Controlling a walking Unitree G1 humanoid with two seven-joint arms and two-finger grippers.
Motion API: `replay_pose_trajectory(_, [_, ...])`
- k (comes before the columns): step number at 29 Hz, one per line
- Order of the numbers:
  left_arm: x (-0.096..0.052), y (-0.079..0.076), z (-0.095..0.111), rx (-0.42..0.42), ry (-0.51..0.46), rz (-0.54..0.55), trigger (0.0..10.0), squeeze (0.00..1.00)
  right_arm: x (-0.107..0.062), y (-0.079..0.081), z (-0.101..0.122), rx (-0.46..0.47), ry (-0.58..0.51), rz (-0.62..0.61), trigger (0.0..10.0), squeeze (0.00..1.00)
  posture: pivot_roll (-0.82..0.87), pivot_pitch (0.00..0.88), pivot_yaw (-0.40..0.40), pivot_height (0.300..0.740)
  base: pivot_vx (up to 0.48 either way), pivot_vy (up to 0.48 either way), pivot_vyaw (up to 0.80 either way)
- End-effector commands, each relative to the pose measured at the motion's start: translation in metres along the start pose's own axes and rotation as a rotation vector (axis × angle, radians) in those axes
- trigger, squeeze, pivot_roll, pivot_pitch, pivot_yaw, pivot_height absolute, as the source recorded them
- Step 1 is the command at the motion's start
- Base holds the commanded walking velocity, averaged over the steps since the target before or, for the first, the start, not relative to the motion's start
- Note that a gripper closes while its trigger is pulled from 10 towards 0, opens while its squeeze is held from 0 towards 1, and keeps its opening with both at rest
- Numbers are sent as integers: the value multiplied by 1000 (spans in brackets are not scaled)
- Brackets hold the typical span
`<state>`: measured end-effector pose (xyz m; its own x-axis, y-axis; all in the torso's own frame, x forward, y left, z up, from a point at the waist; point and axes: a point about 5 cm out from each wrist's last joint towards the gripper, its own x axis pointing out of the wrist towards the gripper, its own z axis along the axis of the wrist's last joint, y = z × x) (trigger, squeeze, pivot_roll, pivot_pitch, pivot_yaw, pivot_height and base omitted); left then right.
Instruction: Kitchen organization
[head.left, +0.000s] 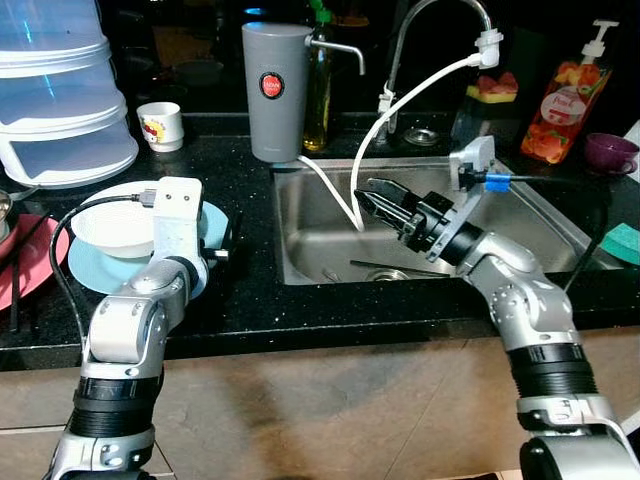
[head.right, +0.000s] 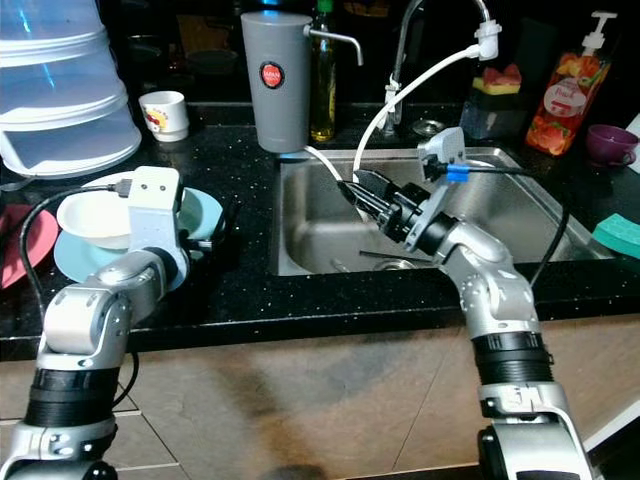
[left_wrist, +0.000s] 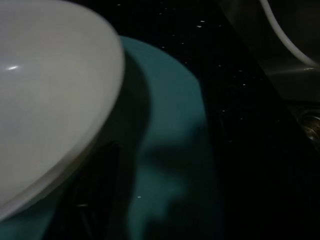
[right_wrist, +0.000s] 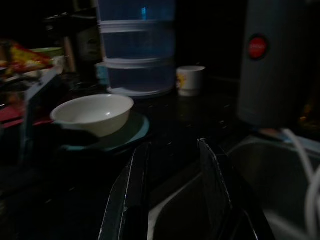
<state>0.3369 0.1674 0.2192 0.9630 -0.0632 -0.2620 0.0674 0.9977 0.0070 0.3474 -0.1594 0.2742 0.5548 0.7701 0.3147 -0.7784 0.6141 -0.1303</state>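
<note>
The left arm's wrist block hides its fingers, so I cannot tell their state; it reaches low over the bowl (head.left: 112, 226) and plate (head.left: 95, 265), at nine o'clock from the sink (head.left: 310, 215). The right gripper (head.left: 372, 199) hangs released over the sink, pointing toward nine o'clock.

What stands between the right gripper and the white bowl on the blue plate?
Nothing solid on the counter. The right gripper, jaws open, hangs over the sink facing the white bowl; the white hose drapes beside it, and the left gripper's arm is at the blue plate.
</note>
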Motion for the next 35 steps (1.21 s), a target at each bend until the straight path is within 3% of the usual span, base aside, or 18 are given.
replay_pose_trajectory(1, [1,2,-5,5,32,-4,0,0,-1,4,-3,8,42,36,10000,0,66,45,-14,740,0,0,0])
replay_pose_trajectory(18, [-2,5,1,60,-7,-18,0,0,-5,16,-12,79,104,104,10000,0,71,30,-14,740,0,0,0])
replay_pose_trajectory(25, [-4,-1,15,121,-114,-83,0,0,-4,17,-9,94,91,91,10000,0,68,40,-13,740,0,0,0])
replay_pose_trajectory(27, [-10,-8,32,136,-233,-128,0,0,-2,13,-4,111,53,65,10000,0,67,44,-12,740,0,0,0])
replay_pose_trajectory(30, [-12,-10,36,134,-267,-145,0,0,-2,13,-3,119,39,56,10000,0,67,45,-13,740,0,0,0])
replay_pose_trajectory(32, [-22,-20,49,136,-410,-238,0,0,0,9,2,144,-7,9,10000,0,65,46,-13,740,0,0,0])
replay_pose_trajectory(35, [-30,-30,45,69,-410,-370,0,0,4,3,3,173,-51,-87,10000,0,62,47,-12,740,0,0,0])
